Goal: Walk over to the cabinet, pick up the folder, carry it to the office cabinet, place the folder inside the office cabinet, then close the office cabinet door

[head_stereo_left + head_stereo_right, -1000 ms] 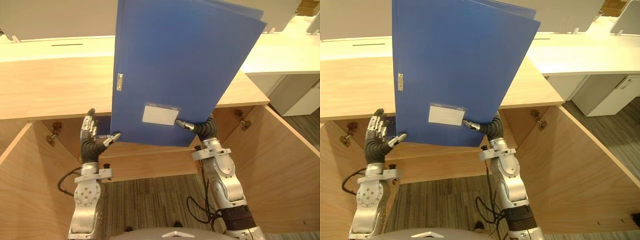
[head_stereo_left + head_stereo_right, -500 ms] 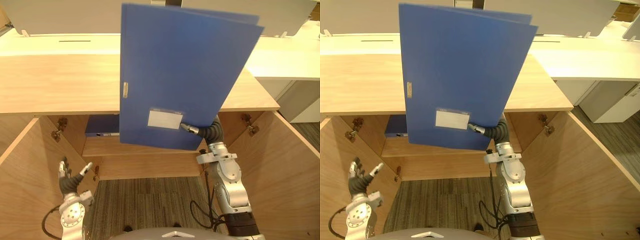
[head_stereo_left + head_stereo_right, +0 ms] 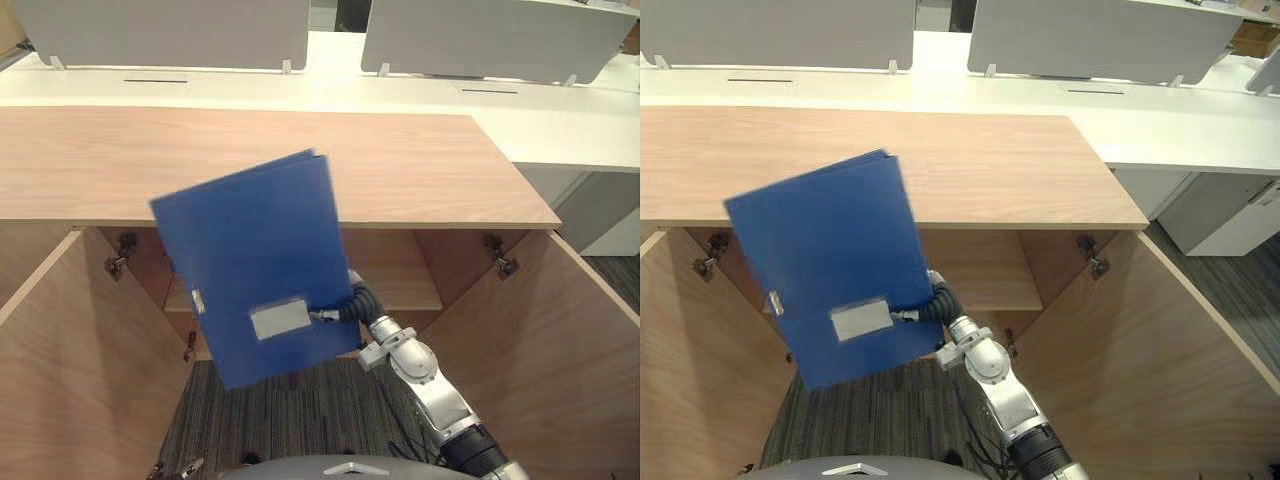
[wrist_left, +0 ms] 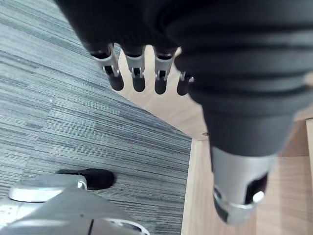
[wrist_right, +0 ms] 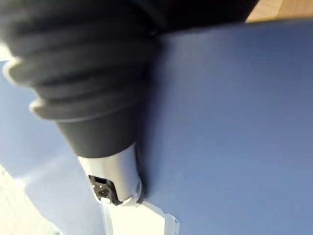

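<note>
Light-wood office cabinet (image 3: 430, 170) with both doors (image 3: 565, 340) swung wide and the inner shelf (image 3: 400, 280) exposed. The flat blue plastic folder (image 3: 250, 250) is held tilted in the air before the opening, its upper part above the cabinet's top. It is carried by the right hand (image 3: 352, 303) alone: the thumb pinches the front face beside the white label (image 3: 278, 322), and the fingers behind are hidden. The left hand (image 4: 139, 71) hangs over the grey carpet (image 4: 58, 122), fingers relaxed, empty. Insertion probably goes best with the folder levelled, its leading edge aimed over the shelf, and released only once it rests.

L hand (image 4: 161, 68), fingers (image 4: 113, 73) straight, over grey carpet (image 4: 63, 112).
</note>
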Tool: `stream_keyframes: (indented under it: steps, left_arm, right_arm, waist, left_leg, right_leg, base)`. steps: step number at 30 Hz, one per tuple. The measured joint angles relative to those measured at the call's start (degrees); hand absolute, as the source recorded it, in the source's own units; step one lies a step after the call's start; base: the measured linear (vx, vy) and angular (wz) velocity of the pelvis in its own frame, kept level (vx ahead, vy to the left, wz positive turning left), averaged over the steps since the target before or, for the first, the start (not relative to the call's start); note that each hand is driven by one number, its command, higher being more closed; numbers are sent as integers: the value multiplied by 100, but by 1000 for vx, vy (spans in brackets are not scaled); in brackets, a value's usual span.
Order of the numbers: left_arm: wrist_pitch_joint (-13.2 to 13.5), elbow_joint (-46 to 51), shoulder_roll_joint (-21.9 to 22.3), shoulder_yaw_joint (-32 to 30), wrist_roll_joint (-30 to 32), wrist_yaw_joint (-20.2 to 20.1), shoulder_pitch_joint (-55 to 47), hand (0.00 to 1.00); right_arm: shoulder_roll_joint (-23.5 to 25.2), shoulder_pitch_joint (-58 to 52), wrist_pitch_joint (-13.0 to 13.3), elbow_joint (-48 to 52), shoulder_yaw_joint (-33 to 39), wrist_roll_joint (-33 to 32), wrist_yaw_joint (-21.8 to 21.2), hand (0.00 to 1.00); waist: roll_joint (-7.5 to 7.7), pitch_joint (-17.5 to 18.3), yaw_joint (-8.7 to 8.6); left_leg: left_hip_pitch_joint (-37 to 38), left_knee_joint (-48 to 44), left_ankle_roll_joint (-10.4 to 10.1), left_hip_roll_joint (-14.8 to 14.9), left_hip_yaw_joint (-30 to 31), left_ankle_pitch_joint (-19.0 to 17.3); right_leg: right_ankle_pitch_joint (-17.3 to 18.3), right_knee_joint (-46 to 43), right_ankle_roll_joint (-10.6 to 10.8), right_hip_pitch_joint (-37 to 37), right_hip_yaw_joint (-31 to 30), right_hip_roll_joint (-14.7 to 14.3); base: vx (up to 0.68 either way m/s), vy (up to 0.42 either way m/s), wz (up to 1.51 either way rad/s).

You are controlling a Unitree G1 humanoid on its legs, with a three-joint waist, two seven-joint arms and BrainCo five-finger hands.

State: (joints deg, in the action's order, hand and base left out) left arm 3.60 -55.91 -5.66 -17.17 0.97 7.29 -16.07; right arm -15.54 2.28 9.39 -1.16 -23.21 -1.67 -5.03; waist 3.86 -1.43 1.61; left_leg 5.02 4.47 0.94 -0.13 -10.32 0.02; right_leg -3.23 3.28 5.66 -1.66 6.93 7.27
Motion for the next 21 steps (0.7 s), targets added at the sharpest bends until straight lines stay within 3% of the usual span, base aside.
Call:
stream_keyframes:
  steps: [5, 6, 8, 10, 12, 14, 21]
  left_arm:
    - [-7, -145, -32, 216, 159, -26, 232, 0]
    - [-7, -143, -42, 226, 159, -24, 325, 0]
    - [-5, -114, -127, 361, 151, -13, 696, 0]
    - [-4, -93, -142, 456, 141, -9, 1035, 0]
    - [14, -79, -164, 643, 129, -1, 1326, 0]
    - [26, 32, -208, 753, 74, -1, 1491, 0]
    - [151, 507, -421, 1308, 22, -26, 2033, 0]
  right_arm:
    - [-375, 388, 2, -70, -539, 650, -2, 100]
    - [-420, 528, 10, -185, -627, 697, -4, 100]
    - [-440, 1027, 4, -495, -825, 894, 1, 100]
    - [-575, 1422, 4, -619, -965, 964, 1, 100]
    - [-673, 1677, -37, -709, -989, 1114, 12, 100]
    - [-774, 1832, -77, -716, -988, 1115, 14, 100]
    - [-832, 1894, -145, -886, -320, 835, 84, 100]
  waist:
    - [-70, -210, 4]
    - [15, -297, 2]
    - [56, -709, 11]
    - [-64, -1084, 17]
    - [-241, -1426, 20]
    - [-310, -1753, 6]
    - [-373, -2358, -2]
  left_leg:
    - [-142, -3, -44, -4, -82, -19]
    - [-221, -90, -40, 8, -91, -22]
    - [-1057, -1154, -18, 155, -98, -397]
    - [-1738, -1994, 0, 342, -58, -706]
    - [-2282, -2465, 35, 459, -34, -819]
    - [-2591, -2685, 32, 497, -23, -847]
    - [-3810, -3192, 63, 571, -21, -826]
  right_leg:
    - [-25, 5, -53, 198, -115, -7]
    - [-51, -11, -60, 255, -136, -7]
    - [-87, -343, -88, 738, -172, -34]
    - [-76, -618, -108, 1151, -176, -129]
    - [-65, -887, -122, 1596, -171, -178]
    - [-43, -1133, -143, 1927, -177, -184]
    - [5, -1905, -164, 3278, -253, -144]
  base:
    - [-49, -12, -11]
    - [-49, -15, -9]
    - [-110, -46, -4]
    - [-182, -47, -4]
    - [-194, -20, -4]
    - [-157, -2, -4]
    - [-149, 6, -3]
